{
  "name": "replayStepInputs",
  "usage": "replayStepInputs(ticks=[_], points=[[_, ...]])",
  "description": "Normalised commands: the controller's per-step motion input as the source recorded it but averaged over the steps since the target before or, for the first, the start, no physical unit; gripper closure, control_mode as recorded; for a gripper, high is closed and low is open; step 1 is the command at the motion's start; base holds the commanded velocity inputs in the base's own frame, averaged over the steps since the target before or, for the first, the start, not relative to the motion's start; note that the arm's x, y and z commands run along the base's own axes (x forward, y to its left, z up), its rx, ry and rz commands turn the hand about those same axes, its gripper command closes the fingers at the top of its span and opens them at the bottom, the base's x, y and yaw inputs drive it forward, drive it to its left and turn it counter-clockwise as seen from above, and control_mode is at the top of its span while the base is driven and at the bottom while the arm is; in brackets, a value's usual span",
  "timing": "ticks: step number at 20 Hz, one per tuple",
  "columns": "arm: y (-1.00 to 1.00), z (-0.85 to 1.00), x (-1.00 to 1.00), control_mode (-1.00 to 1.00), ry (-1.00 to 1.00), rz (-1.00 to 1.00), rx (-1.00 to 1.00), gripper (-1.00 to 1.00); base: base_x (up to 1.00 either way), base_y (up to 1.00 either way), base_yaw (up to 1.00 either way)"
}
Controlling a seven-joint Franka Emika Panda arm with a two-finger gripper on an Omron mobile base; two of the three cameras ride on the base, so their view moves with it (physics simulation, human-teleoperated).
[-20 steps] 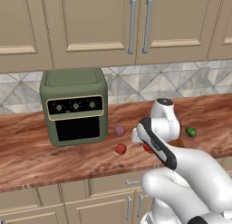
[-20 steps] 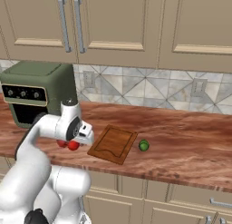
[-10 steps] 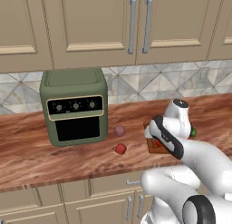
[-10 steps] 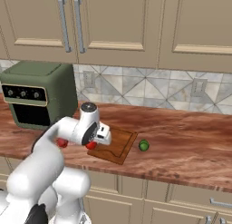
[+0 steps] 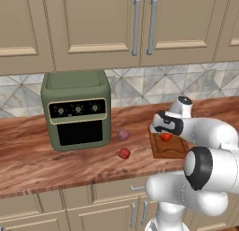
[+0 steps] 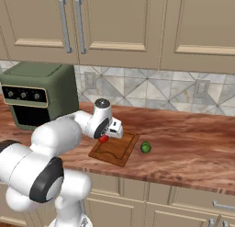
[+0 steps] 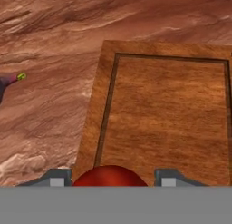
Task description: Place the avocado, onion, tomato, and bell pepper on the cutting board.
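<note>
The gripper (image 7: 110,180) holds the tomato (image 5: 165,136) narrowly over the board (image 7: 167,119), probably to set it down there

The cutting board (image 7: 172,114) looked like wood, its brown grain running crosswise and a groove cut around its rim, with a dull satin finish. The countertop (image 5: 56,164) was a reddish, streaky surface that read as polished wood or veined stone; I could not tell which. The tomato (image 7: 110,176) had a smooth, faintly shiny red skin. The onion (image 5: 123,134) looked matt and pinkish. The oven (image 5: 77,114) had a matt olive casing with a darker door. The backsplash (image 6: 156,90) was smooth patterned tile, the cabinets (image 5: 93,24) painted beige, their handles (image 5: 136,26) brushed metal.
</note>
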Motion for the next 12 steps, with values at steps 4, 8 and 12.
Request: replayStepInputs(ticks=[4, 8, 12], points=[[-0.18, 0.00, 0.46, -1.00, 0.00, 0.00, 0.00, 1.00, 0.00, 0.00, 0.00], [-0.08, -0.13, 0.38, -1.00, 0.00, 0.00, 0.00, 1.00, 0.00, 0.00, 0.00], [-0.17, -0.23, 0.34, -1.00, 0.00, 0.00, 0.00, 1.00, 0.00, 0.00, 0.00]])
